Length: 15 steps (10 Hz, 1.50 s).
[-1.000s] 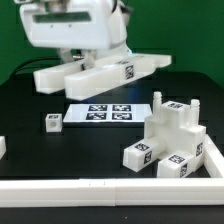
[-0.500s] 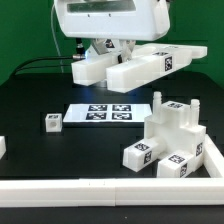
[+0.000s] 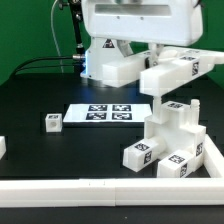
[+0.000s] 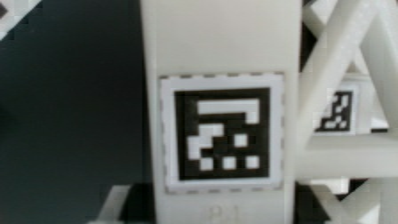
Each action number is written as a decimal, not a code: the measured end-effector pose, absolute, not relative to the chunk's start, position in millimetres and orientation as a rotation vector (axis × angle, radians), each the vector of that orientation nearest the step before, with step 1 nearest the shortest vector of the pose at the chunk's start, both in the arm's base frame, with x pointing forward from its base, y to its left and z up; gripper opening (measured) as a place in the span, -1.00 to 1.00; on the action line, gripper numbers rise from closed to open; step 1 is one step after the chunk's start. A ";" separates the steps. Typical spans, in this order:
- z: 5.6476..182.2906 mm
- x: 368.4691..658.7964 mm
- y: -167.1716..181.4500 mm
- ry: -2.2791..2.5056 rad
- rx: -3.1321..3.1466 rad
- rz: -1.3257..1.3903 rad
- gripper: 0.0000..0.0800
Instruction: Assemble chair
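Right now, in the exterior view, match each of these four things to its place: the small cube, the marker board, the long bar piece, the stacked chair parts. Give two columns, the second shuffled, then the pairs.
Things
1. small cube
2. marker board
3. long bar piece
4. stacked chair parts

Places
A. lifted clear of the table
B. in the corner at the exterior view's right
C. lying flat in the middle of the table
D. alone, toward the exterior view's left

Pairs: 1-D, 2-C, 3-A, 4-B
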State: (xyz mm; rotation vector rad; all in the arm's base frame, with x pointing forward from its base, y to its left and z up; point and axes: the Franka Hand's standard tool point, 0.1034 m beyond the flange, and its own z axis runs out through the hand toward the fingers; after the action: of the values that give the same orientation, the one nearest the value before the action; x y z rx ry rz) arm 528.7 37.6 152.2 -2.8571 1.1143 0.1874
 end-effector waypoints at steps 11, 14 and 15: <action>124.3 526.0 63.3 1.103 -2.868 0.152 -0.29; 123.7 531.9 64.4 1.096 -2.867 0.114 -0.29; 123.7 532.3 64.0 1.096 -2.868 0.113 -0.29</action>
State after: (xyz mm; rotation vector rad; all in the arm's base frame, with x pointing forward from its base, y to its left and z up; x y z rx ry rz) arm 532.3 64.0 123.7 -2.8676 1.0956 0.1132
